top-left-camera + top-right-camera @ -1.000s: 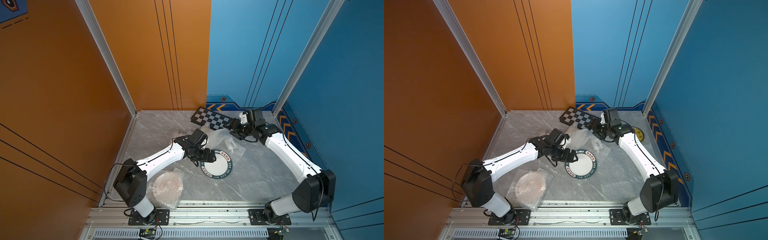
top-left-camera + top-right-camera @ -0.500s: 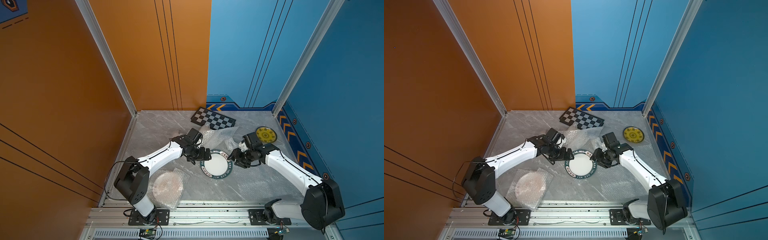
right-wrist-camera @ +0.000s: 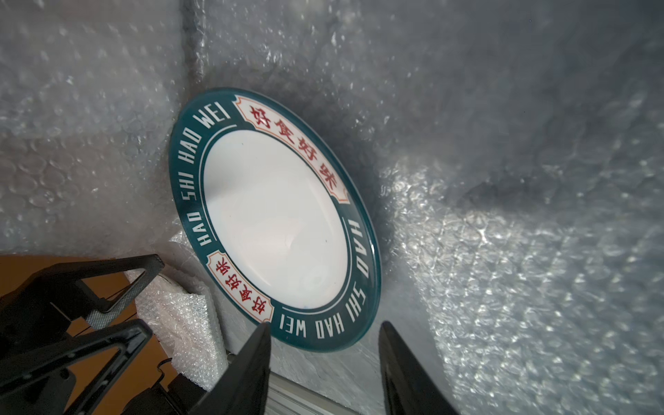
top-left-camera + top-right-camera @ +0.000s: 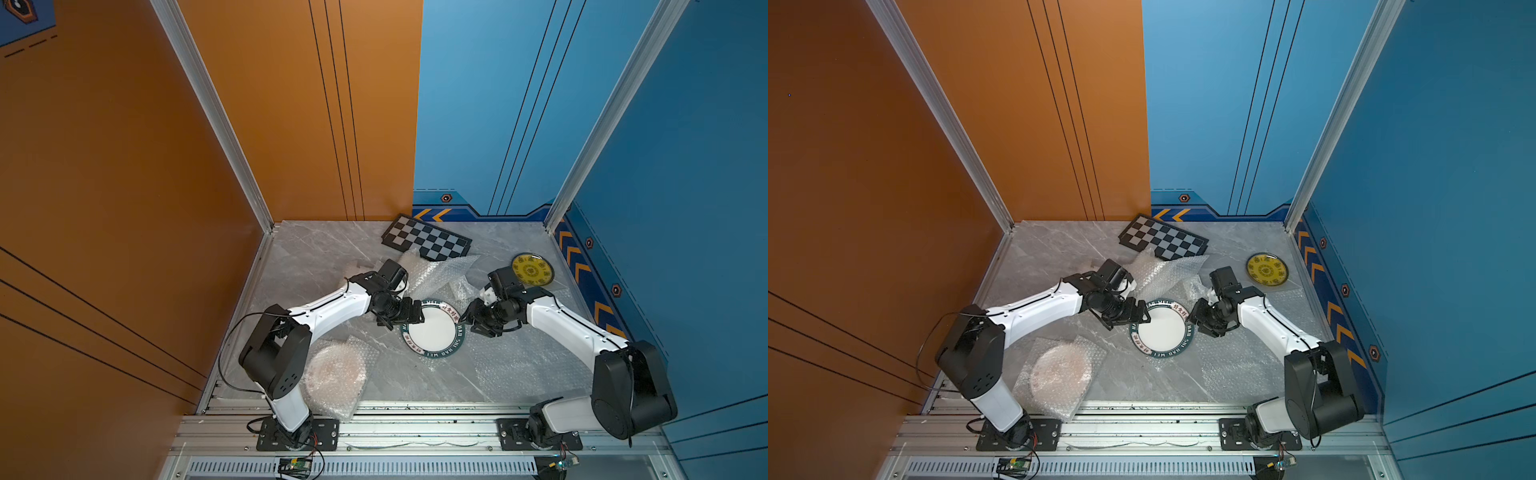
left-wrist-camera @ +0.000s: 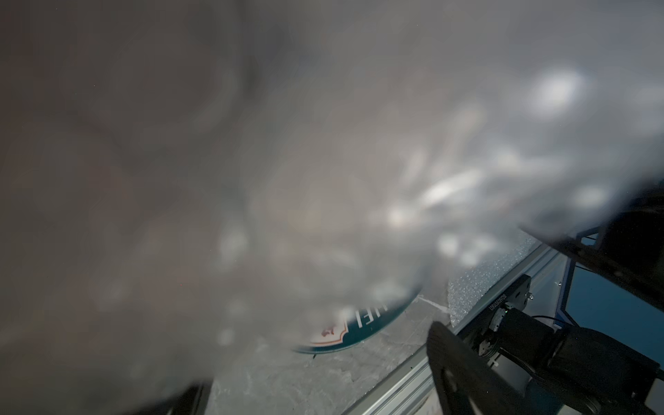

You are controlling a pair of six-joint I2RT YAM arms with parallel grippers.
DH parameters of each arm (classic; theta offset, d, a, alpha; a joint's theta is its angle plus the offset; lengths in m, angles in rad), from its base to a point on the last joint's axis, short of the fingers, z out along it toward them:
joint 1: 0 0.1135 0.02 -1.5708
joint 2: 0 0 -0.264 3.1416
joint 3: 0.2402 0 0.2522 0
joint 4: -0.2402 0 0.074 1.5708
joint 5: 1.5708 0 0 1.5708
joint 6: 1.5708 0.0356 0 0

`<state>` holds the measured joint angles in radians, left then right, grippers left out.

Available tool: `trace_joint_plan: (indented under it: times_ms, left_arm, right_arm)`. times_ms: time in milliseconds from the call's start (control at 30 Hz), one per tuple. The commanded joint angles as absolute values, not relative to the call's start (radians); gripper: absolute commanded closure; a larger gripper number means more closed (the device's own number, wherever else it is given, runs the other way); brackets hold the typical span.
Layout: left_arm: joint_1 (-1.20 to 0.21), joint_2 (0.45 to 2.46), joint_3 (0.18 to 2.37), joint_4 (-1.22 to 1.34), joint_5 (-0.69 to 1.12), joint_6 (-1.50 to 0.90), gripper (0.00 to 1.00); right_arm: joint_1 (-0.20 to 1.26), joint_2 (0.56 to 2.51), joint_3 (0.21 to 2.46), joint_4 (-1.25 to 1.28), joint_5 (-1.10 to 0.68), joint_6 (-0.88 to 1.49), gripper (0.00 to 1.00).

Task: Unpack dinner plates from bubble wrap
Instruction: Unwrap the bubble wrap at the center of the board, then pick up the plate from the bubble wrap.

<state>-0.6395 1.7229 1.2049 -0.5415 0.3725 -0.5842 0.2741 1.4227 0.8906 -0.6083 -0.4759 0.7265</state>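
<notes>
Marble tabletop (image 4: 316, 249) is bearing three plates: lettered plate (image 4: 434, 332) central, yellow plate (image 4: 532, 269) at two o'clock, wrapped plate (image 4: 334, 368) at seven. Bubble wrap (image 4: 440, 274) is crowding twelve. Left gripper (image 4: 415, 318) and right gripper (image 4: 467, 322) are gaping.

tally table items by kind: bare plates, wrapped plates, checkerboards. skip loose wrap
Bare plates: 2 (green-lettered plate, yellow plate)
Plates still in bubble wrap: 1 (pinkish plate)
Checkerboards: 1 (black-and-grey checkerboard)
Total: 4
</notes>
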Motion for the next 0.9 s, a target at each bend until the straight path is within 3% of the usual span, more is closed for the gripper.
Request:
trace_joint_plan:
  times_ms: [0, 867]
  left_arm:
    - [-0.631, 1.752, 1.211, -0.534, 0.405, -0.580, 0.10]
    - [-0.634, 1.856, 1.215, -0.481, 0.436, -0.595, 0.13]
  right_arm:
    - [0.254, 1.455, 0.881, -0.594, -0.496, 0.685, 0.49]
    - [0.263, 1.646, 0.913, -0.472, -0.584, 0.646, 0.54]
